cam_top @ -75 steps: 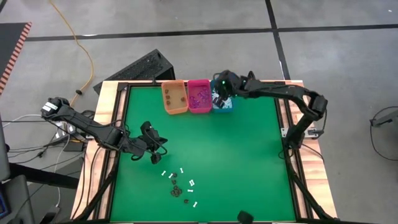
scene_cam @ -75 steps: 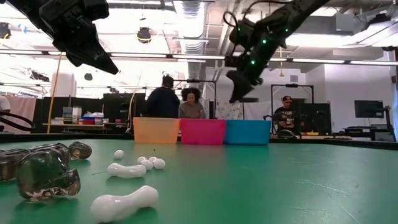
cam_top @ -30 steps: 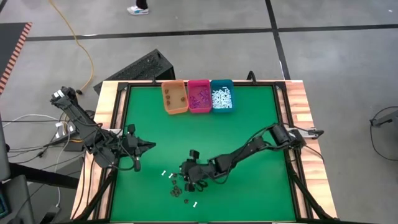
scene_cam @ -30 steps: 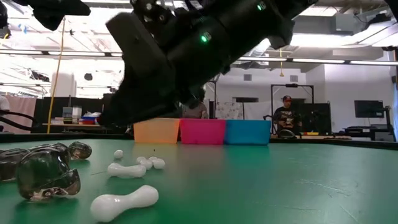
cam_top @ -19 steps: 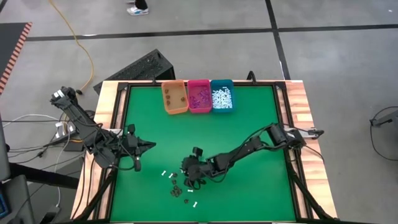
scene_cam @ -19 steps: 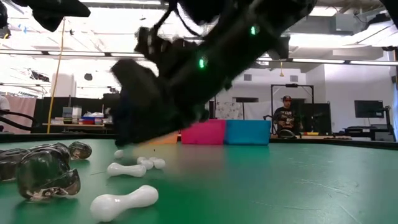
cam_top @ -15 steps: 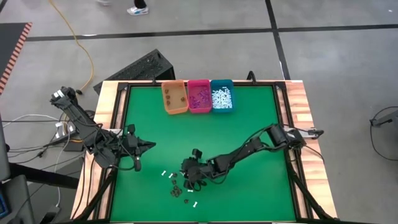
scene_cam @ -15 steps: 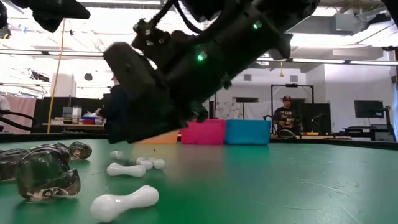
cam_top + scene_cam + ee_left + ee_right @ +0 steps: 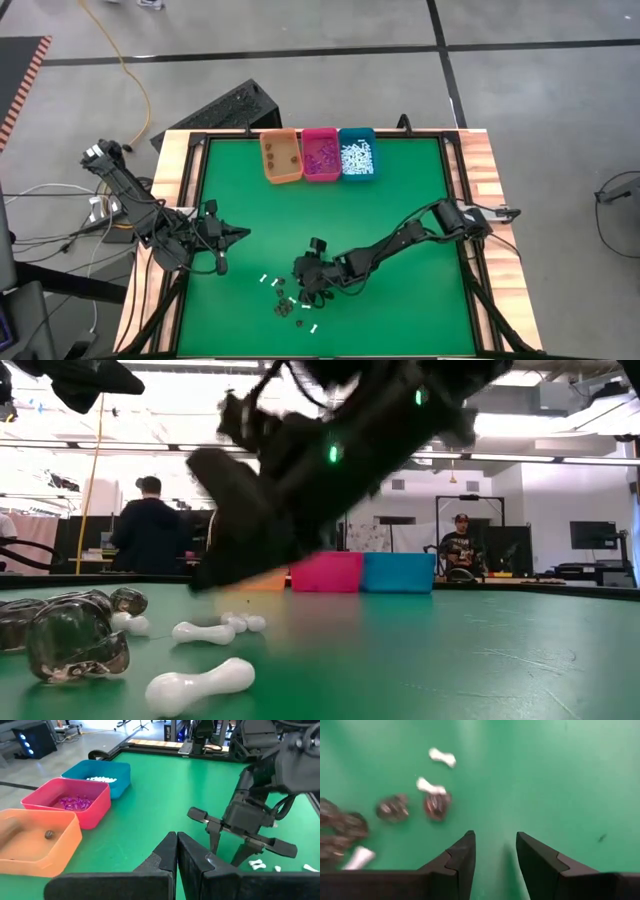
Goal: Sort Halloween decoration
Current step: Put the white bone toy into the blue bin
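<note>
Your right hand (image 9: 303, 292) has dropped to the Halloween decoration (image 9: 292, 303) pile, lower centre of the table (image 9: 400, 220), fingers released, empty; next pick begins. Left hand (image 9: 232, 236) stays clenched, centre-left.

Open claw (image 9: 493, 851) over scattered decoration pieces (image 9: 436, 806)

A green-topped table (image 9: 400, 190) with a wooden rim carries three bins at its far edge: orange bin (image 9: 281, 156), pink bin (image 9: 320, 154) and teal bin (image 9: 357, 153), touching in a row. Near the front edge lie scattered white bone pieces (image 9: 274, 283) and dark pieces (image 9: 285, 309).
</note>
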You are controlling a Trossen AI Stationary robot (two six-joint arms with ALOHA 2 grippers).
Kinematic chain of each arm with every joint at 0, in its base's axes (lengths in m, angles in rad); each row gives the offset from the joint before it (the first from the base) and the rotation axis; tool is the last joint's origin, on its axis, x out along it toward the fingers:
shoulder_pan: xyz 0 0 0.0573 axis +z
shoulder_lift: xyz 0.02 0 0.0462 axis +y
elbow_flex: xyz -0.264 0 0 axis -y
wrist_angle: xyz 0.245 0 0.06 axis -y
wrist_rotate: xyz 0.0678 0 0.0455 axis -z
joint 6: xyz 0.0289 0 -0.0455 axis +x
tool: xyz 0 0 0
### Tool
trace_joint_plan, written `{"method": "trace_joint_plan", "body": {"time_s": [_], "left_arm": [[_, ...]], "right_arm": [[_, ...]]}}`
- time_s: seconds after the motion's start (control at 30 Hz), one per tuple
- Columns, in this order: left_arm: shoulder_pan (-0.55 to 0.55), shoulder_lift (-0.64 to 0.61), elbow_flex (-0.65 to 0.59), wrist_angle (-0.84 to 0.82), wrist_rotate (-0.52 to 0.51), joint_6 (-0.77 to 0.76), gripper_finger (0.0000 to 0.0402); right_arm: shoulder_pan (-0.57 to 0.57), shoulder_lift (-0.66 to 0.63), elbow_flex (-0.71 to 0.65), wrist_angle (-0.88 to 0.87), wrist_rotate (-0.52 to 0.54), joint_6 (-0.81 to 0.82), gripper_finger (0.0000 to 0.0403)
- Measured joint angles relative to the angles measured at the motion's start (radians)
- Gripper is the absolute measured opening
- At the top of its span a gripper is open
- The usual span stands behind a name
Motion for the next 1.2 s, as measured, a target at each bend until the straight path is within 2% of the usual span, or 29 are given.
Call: {"method": "trace_joint_plan", "body": {"time_s": [0.13,0.27,0.43,0.7,0.9,1.2], "left_arm": [[0.000,0.000,0.000,0.001,0.000,-0.004,0.0000],[0.000,0.000,0.000,-0.002,0.000,-0.004,0.0000],[0.000,0.000,0.000,-0.003,-0.010,-0.004,0.0000],[0.000,0.000,0.000,-0.003,-0.018,-0.032,0.0000],[0.000,0.000,0.000,0.001,-0.019,-0.032,0.0000],[0.000,0.000,0.000,0.001,-0.019,-0.032,0.0000]], "right_arm": [[0.029,-0.075,0.003,-0.034,-0.052,-0.048,0.0170],[0.095,-0.095,0.003,-0.067,-0.064,0.021,0.0170],[0.158,-0.075,0.002,-0.071,0.018,0.118,0.0170],[0.142,-0.070,0.001,-0.162,0.032,0.125,0.0170],[0.157,-0.017,0.001,-0.140,0.015,0.182,0.0170],[0.161,0.002,0.003,-0.242,0.089,0.274,0.0170]]}}
